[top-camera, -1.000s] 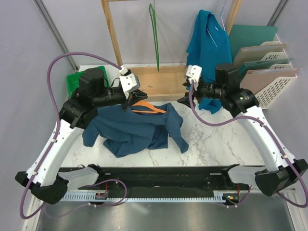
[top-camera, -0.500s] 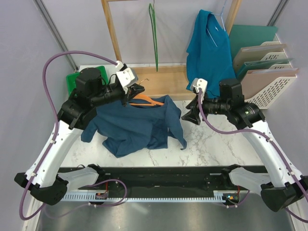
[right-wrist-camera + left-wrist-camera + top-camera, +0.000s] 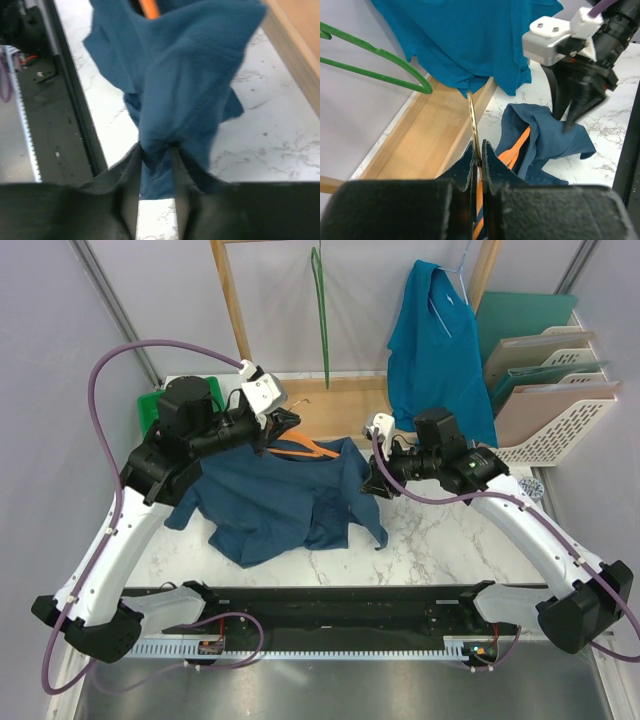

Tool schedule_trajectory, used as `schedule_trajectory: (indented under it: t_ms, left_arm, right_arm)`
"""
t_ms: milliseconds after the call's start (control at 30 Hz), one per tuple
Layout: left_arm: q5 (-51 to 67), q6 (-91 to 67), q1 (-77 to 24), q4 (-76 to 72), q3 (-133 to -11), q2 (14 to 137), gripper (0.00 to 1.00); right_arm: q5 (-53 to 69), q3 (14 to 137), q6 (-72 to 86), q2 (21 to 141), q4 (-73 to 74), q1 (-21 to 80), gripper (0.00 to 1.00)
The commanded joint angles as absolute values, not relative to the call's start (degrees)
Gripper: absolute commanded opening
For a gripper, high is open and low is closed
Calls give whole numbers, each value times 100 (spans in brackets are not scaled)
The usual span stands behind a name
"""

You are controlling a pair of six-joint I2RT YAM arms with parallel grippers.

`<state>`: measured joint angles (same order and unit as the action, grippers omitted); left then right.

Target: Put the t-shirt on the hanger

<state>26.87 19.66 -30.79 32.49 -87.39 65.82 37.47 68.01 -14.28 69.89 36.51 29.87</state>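
The navy t-shirt (image 3: 280, 502) lies crumpled on the marble table, its collar end raised over the orange hanger (image 3: 305, 450). My left gripper (image 3: 284, 424) is shut on the hanger's thin metal hook (image 3: 474, 120), and in the left wrist view the orange hanger (image 3: 517, 146) runs down into the t-shirt (image 3: 547, 135). My right gripper (image 3: 372, 480) is at the shirt's right edge. In the right wrist view its fingers (image 3: 156, 147) press both sides of a bunched fold of the t-shirt (image 3: 190, 75). The hanger (image 3: 149, 7) shows at the top of that view.
A wooden rack (image 3: 340, 405) stands behind the shirt, with a green hanger (image 3: 322, 310) and a teal shirt (image 3: 435, 330) hanging on it. A file organiser (image 3: 555, 410) is at the back right, a green item (image 3: 150, 405) at the back left. A black rail (image 3: 340, 605) runs along the near edge.
My right gripper moved down and toward the near side, to the shirt's right edge, and its jaws narrowed onto a fold of cloth. The left gripper shifted slightly back with the hanger, lifting the collar.
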Motion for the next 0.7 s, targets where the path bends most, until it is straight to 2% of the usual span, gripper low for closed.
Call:
schedule_trajectory:
  t_ms: [0,133,233,433,667]
  left_arm:
    - [2681,1872,-3076,2961,-9018,6434,2]
    - [2873,2109,-3015,3216,-8886,6223,2]
    - [3469,2390,-2997,3427,-8631,5907,2]
    - [3551,2417,-2997,3358,-8499,5924,2]
    - [3779,2145,-3006,2673,-8122,5836,2]
  right_arm:
    - [2858,7004,-1529,7093,3480,2892,0]
    - [2601,7531,-2432,6873,3980,2471,0]
    - [2549,8198,-3416,6829,4472,2303,0]
    - [3154,9235,-4552,7207,5245,2259,0]
    - [3340,9343,-5703,7067,5616,2294,0]
